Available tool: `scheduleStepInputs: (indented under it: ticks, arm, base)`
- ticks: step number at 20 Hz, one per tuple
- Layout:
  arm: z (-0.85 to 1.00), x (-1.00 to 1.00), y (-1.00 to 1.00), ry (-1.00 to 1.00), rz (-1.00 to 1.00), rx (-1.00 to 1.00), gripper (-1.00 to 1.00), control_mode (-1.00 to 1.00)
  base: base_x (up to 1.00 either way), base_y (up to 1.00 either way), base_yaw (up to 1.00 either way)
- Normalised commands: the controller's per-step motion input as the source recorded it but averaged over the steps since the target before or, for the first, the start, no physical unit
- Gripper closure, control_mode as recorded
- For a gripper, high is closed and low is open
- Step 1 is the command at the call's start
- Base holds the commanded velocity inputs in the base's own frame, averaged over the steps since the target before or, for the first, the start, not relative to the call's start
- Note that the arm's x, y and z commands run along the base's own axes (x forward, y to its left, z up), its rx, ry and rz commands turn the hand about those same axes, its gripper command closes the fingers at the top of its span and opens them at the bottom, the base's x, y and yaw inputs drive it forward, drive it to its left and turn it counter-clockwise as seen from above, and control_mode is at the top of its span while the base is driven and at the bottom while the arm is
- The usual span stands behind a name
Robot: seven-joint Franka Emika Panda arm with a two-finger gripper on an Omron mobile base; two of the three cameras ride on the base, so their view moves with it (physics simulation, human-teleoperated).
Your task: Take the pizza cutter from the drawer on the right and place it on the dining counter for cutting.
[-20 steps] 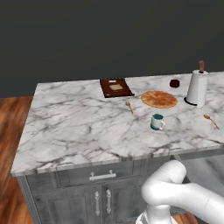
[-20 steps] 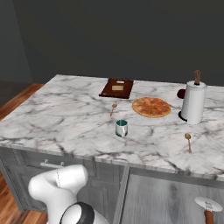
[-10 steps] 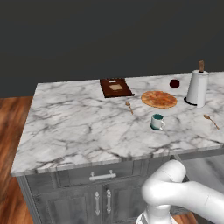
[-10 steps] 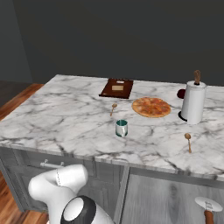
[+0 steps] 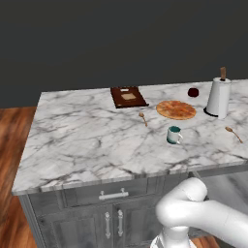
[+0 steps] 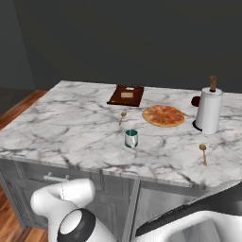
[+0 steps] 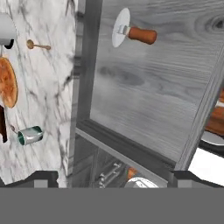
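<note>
Drawer (image 7: 153, 92): pulled out at the tabletop's (image 5: 87, 140) right end, pizza cutter (image 7: 131, 33) lying loose on its grey floor. Pincer (image 7: 111, 177): spread wide, empty, above the drawer (no contact with the cutter). Arm moved clearly over the drawer in the last second, otherwise unchanged; grasp pending.

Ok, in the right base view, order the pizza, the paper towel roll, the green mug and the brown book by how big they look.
1. Pizza, brown book and paper towel roll look alike in size.
2. Green mug, clearly smallest despite being nearest.
</note>
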Motion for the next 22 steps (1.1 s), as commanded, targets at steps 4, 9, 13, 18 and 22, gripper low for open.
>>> scheduleStepInputs:
  ticks: [4, 9, 13, 18, 22]
  arm:
    - [0.0, 0.67, 0.78, 0.14, 0.1, -0.1, -1.0, -1.0]
    - [-0.16, 0.5, 0.89, 0.07, 0.05, -0.2, -1.0, -1.0]
    - [-0.12, 0.3, 0.48, 0.0, 0.02, -0.21, -1.0, -1.0]
    - [-0.07, 0.03, -0.16, 0.0, 0.09, -0.21, -1.0, -1.0]
    - [-0.13, 0.0, -0.26, 0.02, 0.21, -0.21, -1.0, -1.0]
  base:
    - [0.0, 0.0, 0.0]
    - [0.0, 0.0, 0.0]
    - [0.0, 0.0, 0.0]
    - [0.0, 0.0, 0.0]
    - [0.0, 0.0, 0.0]
